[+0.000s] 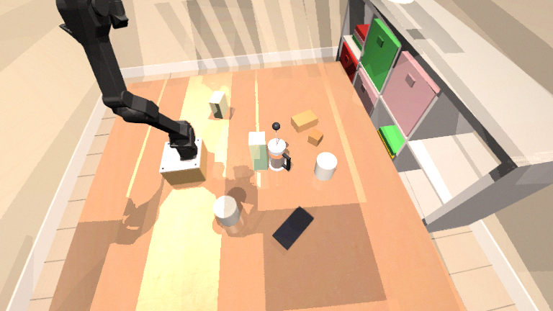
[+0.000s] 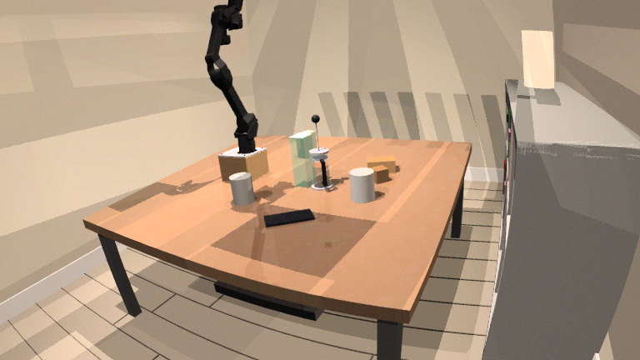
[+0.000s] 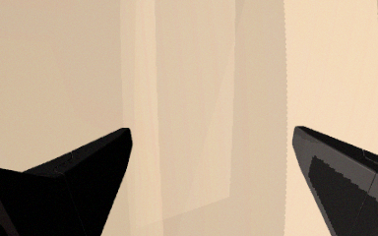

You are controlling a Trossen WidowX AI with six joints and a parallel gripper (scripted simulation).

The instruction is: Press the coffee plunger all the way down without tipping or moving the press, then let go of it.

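Note:
The coffee press [image 1: 277, 162] [image 2: 318, 152] stands upright on the table, with a clear body, a white lid and a black handle. Its black plunger knob [image 1: 276, 126] [image 2: 315, 118] stands high above the lid on a thin rod, so the plunger is up. My gripper [image 3: 212, 136] is open, with nothing between its fingers in the wrist view. It is raised high above the robot's base, well away from the press, and the wrist view shows only the pale wall behind it.
A pale green box [image 1: 258, 155] [image 2: 302, 162] stands close beside the press, on the robot's side. A white cylinder [image 1: 325, 166] [image 2: 362, 186], another cylinder [image 1: 226, 210] [image 2: 242, 189], a black slab [image 1: 292, 227] [image 2: 288, 217], orange blocks [image 1: 304, 121] and a small pale box [image 1: 218, 104] are around it.

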